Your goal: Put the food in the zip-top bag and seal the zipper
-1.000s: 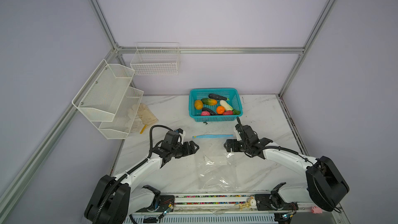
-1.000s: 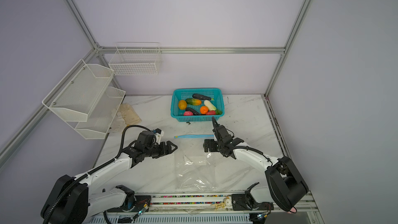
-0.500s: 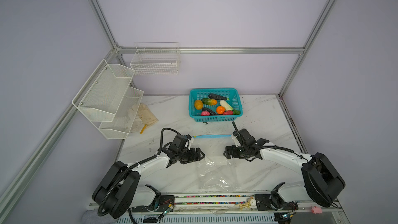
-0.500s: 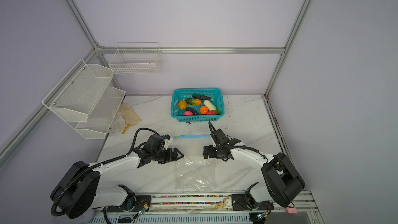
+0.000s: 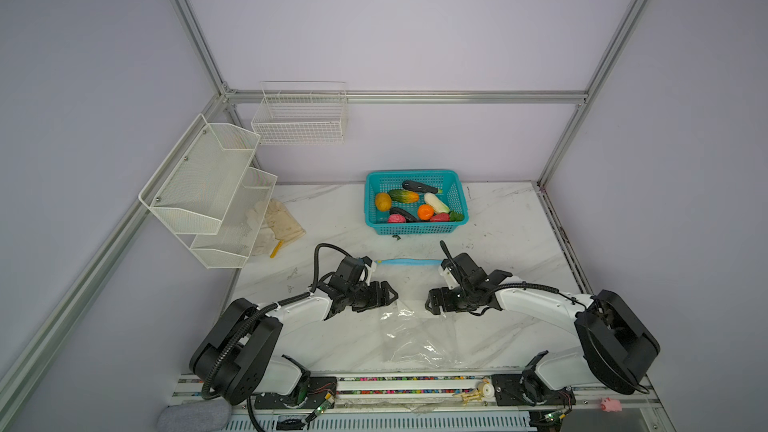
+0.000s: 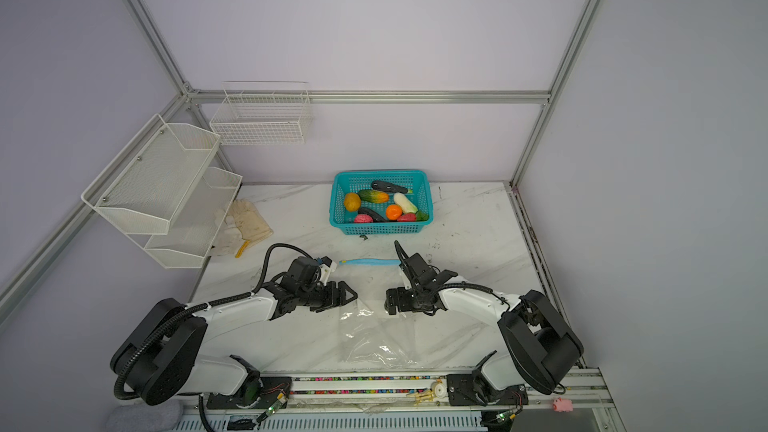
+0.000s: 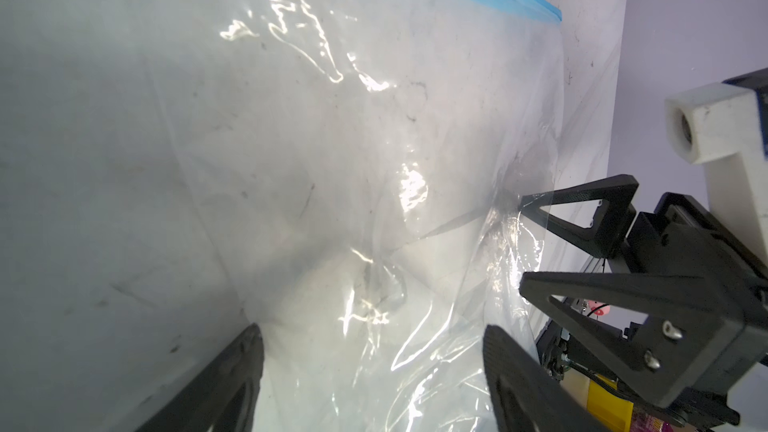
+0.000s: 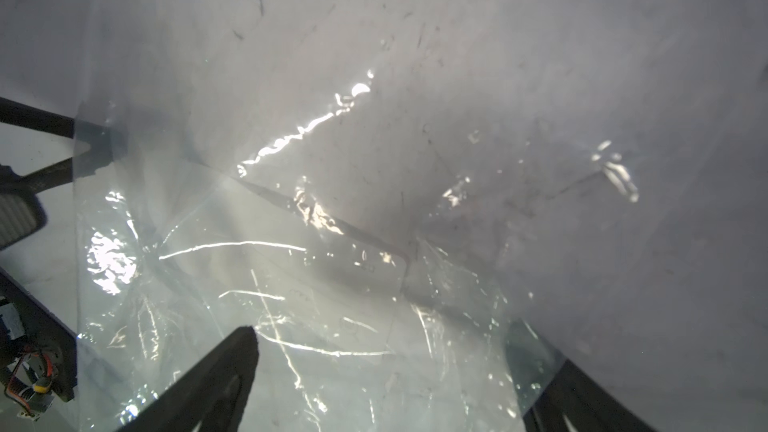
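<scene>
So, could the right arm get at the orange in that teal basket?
Probably yes. The right tool is open and empty over the clear bag, nothing stands between it and the basket, and the orange lies uncovered, open from above. It would have to stretch forward.

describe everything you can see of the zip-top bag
The zip-top bag is large, clear, crinkly plastic that catches glare along its creases. It lies flat and empty on the white marble table. Its light-blue zipper runs along the far edge, on the side toward the teal basket. The open left gripper and open right gripper flank its two side edges, low over the plastic. Whether either one touches it cannot be told.
</scene>
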`<state>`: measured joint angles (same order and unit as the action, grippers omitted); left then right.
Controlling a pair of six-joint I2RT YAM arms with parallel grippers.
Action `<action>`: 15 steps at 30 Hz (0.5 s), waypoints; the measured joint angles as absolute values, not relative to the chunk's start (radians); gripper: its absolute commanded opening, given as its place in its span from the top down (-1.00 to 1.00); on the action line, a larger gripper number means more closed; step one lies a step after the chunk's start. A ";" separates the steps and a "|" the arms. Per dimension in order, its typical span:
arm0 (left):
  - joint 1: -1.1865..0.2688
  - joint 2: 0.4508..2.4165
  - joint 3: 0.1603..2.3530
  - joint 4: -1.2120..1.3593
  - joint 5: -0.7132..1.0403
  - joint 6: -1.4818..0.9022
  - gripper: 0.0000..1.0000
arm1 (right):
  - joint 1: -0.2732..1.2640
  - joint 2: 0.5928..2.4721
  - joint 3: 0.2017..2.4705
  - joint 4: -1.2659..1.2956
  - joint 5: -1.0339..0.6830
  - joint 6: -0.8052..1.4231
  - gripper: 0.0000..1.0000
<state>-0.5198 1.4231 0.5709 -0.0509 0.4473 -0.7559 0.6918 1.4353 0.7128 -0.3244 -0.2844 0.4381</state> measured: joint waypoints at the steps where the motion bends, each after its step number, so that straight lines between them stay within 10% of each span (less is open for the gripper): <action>1: -0.520 1.437 0.585 -0.052 0.447 -0.755 -0.64 | 0.697 1.438 0.714 -0.323 -0.289 0.439 -0.95; 15: -0.516 1.570 0.805 -0.090 0.435 -0.731 -0.65 | 0.777 1.518 0.765 -0.227 -0.341 0.482 -0.95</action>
